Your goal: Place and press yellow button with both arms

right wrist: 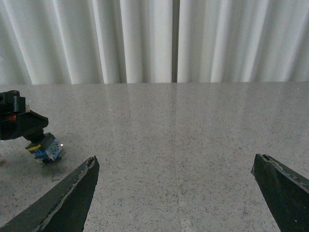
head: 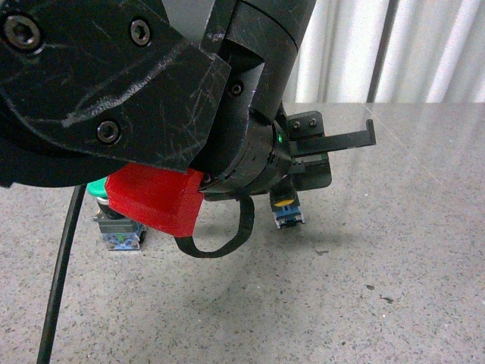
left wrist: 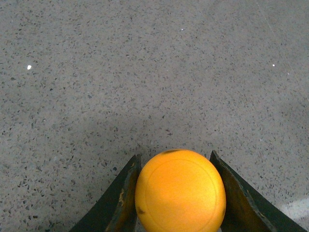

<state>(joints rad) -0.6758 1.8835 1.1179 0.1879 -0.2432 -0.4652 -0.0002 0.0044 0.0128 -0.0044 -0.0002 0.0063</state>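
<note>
1. The left gripper is clenched on the yellow button, with one finger against each side of the cap. Gripping it by the sides leaves the top of the cap bare, which I judge suits the later press.
2. In the front view the button hangs under that gripper with its bluish base pointing down, close over the speckled table. The right wrist view shows it slightly tilted. Whether the base touches the table I cannot tell, so I judge placing as the step in hand.
3. The right gripper is released and empty, its fingers spread wide. It is well apart from the button and faces across the table, probably so it can come in for the press.
4. A green-capped button stands on the table, well apart and partly hidden behind the arm.
</note>
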